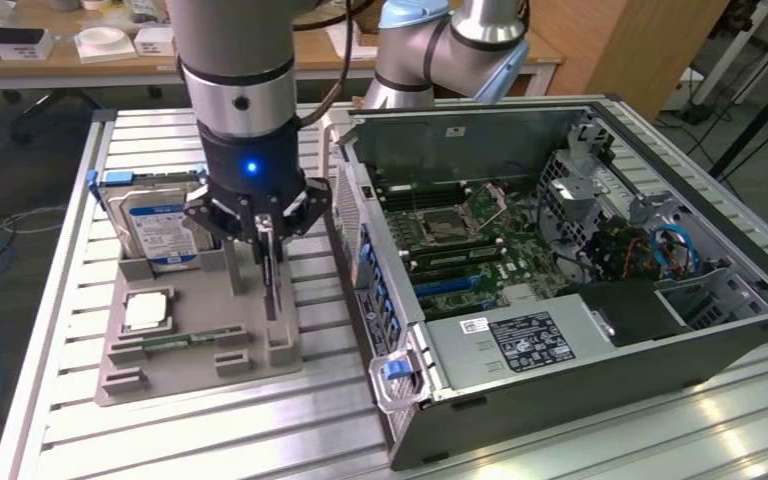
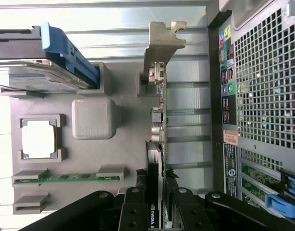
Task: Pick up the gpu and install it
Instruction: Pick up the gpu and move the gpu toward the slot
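The gpu (image 1: pixel 268 285) is a thin black card hanging on edge above the grey holder tray (image 1: pixel 184 378), to the exterior view's left of the open computer case (image 1: pixel 704 330). In the wrist view I see the gpu (image 2: pixel 157 120) edge-on, with its silver bracket (image 2: pixel 163 41) at the far end above a slot of the tray (image 2: pixel 92 94). My gripper (image 1: pixel 264 232) hangs straight above the card. Its black fingers (image 2: pixel 134 207) press on both sides of the card's top edge, so the gripper (image 2: pixel 156 204) is shut on it.
The tray holds a silver hard drive (image 1: pixel 157 228) with a blue clip, a processor chip (image 1: pixel 148 311) and a green memory stick (image 1: pixel 177 341). The case's rear wall (image 2: pixel 263 96) stands close beside the card. Its motherboard (image 1: pixel 471 235) lies exposed inside.
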Available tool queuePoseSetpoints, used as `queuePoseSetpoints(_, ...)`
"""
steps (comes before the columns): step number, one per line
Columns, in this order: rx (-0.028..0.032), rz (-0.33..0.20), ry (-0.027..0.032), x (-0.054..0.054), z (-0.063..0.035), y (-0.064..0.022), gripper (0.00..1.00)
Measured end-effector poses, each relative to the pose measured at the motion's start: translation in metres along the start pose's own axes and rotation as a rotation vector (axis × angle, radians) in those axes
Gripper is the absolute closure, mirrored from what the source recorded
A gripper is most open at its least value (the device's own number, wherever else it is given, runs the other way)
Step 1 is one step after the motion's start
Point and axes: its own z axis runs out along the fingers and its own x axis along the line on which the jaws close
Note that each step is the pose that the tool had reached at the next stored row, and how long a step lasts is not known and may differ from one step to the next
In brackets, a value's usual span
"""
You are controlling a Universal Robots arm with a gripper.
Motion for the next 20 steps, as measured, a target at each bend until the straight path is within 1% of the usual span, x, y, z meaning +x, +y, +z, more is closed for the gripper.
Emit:
queuePoseSetpoints(3, 0.0000, 0.000, 0.0000, 0.000, -0.0097, 0.0005, 0.74)
queuePoseSetpoints(4, 0.0000, 0.000, 0.0000, 0.000, -0.0159, 0.0008, 0.74)
queuePoseSetpoints(6, 0.0000, 0.000, 0.0000, -0.001, -0.0221, 0.0011, 0.74)
queuePoseSetpoints(7, 0.0000, 0.000, 0.0000, -0.001, -0.0285, 0.0014, 0.74)
queuePoseSetpoints(20, 0.0000, 0.000, 0.0000, -0.002, -0.0712, 0.0036, 0.74)
